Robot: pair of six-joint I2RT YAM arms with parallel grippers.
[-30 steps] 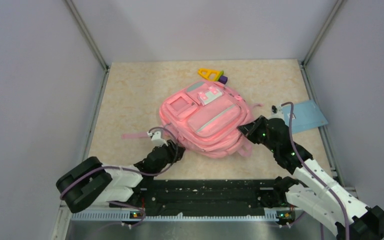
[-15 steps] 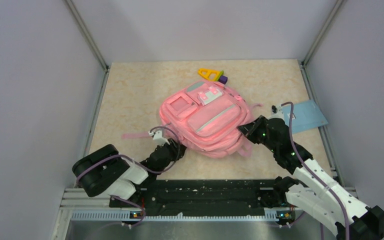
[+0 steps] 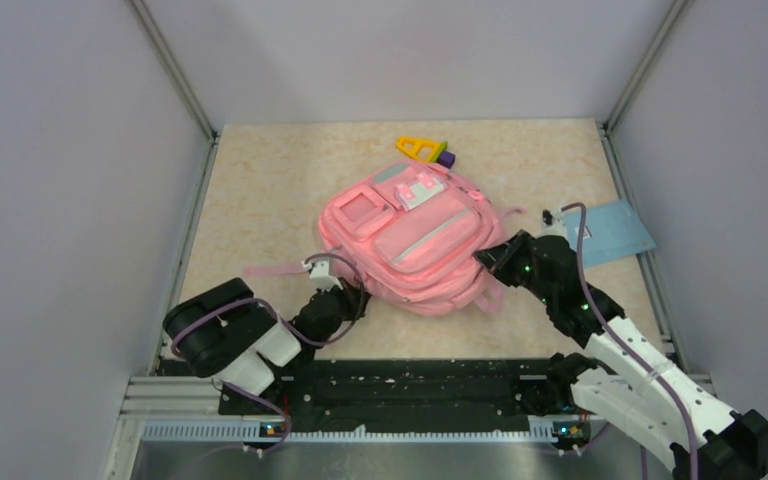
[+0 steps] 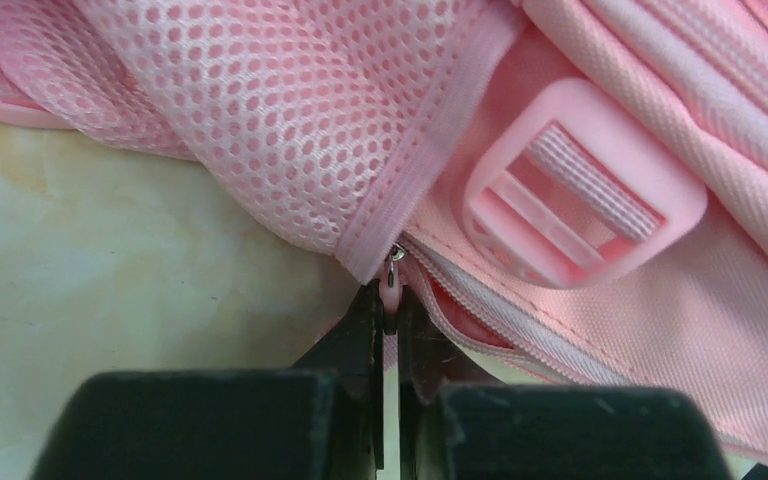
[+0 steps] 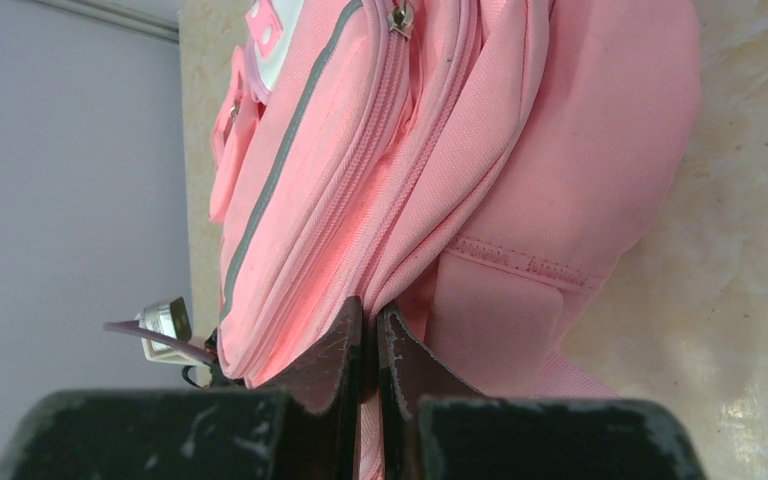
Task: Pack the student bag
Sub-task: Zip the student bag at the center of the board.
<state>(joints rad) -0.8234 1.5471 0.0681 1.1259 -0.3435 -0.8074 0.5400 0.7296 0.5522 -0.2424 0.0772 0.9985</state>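
Two-arm grasp of the large pink fabric backpack (image 3: 410, 240): left gripper (image 4: 388, 305) clenched on its pink zipper pull (image 4: 391, 290); right gripper (image 5: 368, 320) clenched on a side fold.

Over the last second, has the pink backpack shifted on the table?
No. The student bag keeps the same gap to the yellow toy beyond it and to the blue sheet on its right.

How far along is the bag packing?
Done: nothing visibly packed. In hand: left hand pinches the zipper pull, right hand clamps fabric of the student bag. Left, likely: unzip it, load the yellow toy and blue sheet, both lying outside.
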